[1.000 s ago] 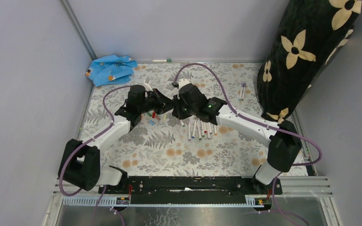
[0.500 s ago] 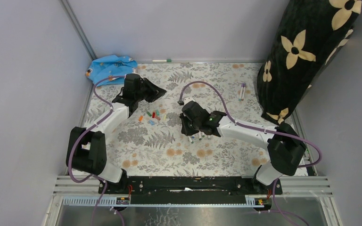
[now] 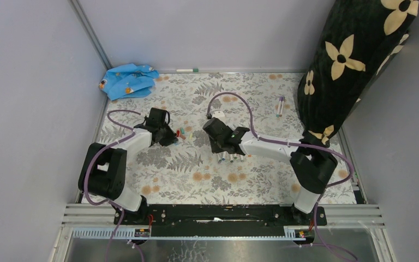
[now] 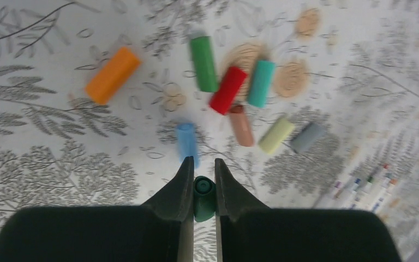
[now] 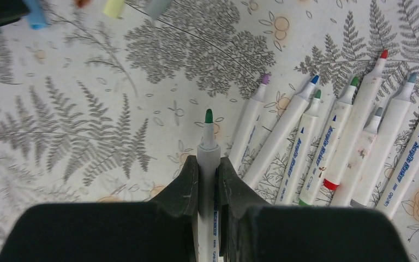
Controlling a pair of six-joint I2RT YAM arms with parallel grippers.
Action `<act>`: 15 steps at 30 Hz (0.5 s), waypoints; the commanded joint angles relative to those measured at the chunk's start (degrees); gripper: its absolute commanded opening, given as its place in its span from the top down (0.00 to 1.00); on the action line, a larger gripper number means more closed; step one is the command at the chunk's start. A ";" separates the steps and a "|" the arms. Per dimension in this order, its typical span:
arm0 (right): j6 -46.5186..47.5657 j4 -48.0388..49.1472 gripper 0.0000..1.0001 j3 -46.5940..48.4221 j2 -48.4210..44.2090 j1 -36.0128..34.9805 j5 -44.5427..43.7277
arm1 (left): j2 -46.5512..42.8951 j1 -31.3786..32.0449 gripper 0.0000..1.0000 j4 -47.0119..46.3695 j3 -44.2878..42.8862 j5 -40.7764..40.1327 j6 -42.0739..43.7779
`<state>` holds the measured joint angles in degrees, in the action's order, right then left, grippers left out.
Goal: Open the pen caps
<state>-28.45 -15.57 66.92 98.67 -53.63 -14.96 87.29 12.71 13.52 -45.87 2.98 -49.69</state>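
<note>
My left gripper (image 4: 202,183) is shut on a dark green pen cap (image 4: 204,196), low over the floral mat beside several loose caps: orange (image 4: 112,75), green (image 4: 203,63), red (image 4: 228,89), teal (image 4: 261,83), blue (image 4: 186,142) and others. In the top view the left gripper (image 3: 170,137) sits at the cap cluster (image 3: 181,132). My right gripper (image 5: 208,180) is shut on an uncapped white pen with a green tip (image 5: 208,143). Several uncapped white pens (image 5: 327,147) lie in a row to its right. In the top view the right gripper (image 3: 221,148) is over the pen row (image 3: 234,157).
A crumpled blue cloth (image 3: 129,79) lies at the back left. A black flowered cushion (image 3: 354,60) stands at the right. Two capped pens (image 3: 280,105) lie near it, and one pen (image 3: 186,70) lies along the back wall.
The grippers were together mid-table, then pulled apart. The left swung to the back left, then came down to the caps. The right came down to the pen row.
</note>
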 commanded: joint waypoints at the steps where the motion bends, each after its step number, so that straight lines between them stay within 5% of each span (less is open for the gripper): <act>1: -2.03 0.32 1.00 2.14 3.01 -0.29 -6.32 | 1.16 0.03 0.93 -0.66 1.50 -5.36 0.67; 5: -2.48 0.91 1.00 1.28 4.27 0.14 -8.08 | 1.59 -0.01 0.92 -1.30 2.07 -6.59 0.47; 15: -3.02 2.01 1.00 -0.73 4.41 1.36 -10.63 | 2.42 0.03 0.72 -1.99 2.71 -7.24 0.14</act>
<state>-30.39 -15.27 66.54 103.39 -52.95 -22.06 89.36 12.71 13.43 -43.90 -1.93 -49.74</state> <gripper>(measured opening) 0.135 0.252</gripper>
